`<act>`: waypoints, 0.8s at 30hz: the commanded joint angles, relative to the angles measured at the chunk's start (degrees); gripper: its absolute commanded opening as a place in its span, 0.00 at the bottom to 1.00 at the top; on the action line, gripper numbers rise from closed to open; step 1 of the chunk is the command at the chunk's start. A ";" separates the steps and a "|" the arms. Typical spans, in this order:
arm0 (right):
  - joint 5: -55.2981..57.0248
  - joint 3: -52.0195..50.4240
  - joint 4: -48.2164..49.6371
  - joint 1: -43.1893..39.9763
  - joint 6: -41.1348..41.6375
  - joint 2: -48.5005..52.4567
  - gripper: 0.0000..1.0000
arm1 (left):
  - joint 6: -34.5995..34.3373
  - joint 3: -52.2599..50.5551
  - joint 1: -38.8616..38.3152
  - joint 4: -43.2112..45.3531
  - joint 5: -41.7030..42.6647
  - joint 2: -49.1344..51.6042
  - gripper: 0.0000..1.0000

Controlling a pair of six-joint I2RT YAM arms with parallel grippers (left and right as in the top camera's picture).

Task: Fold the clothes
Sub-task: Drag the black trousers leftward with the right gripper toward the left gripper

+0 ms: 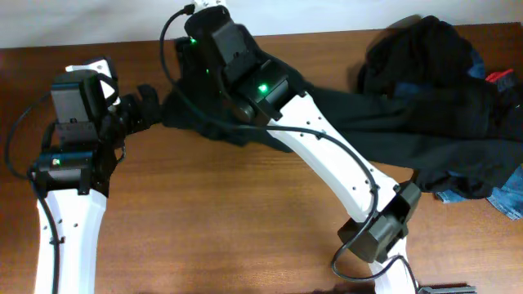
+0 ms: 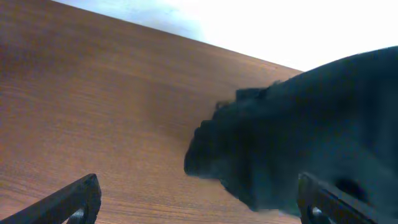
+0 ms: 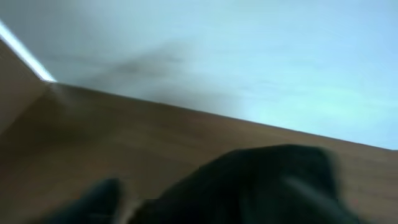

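A long black garment [image 1: 368, 122] lies stretched across the table, from a dark heap of clothes [image 1: 425, 57] at the back right to a bunched end [image 1: 176, 114] at the left. My left gripper [image 1: 151, 102] points at that end and stands open. In the left wrist view the left gripper [image 2: 199, 208] has the black cloth [image 2: 292, 137] just ahead, nearer its right finger [image 2: 323, 199]. My right arm's wrist [image 1: 221, 57] hangs over the same end and hides its jaws from above. In the blurred right wrist view, the right gripper [image 3: 205, 208] has one finger [image 3: 99, 199] far out left and black fabric [image 3: 267, 180] in between.
Blue denim [image 1: 507, 200] and a red piece [image 1: 500, 77] show at the right edge of the heap. The right arm's white link [image 1: 335, 163] crosses the table's middle diagonally. Bare wooden tabletop [image 1: 204, 212] spreads in front.
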 commanded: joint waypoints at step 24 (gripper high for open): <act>-16.39 3.30 -38.34 -31.74 -2.51 -12.22 0.99 | 8.22 0.39 -5.09 -5.88 17.88 28.81 0.80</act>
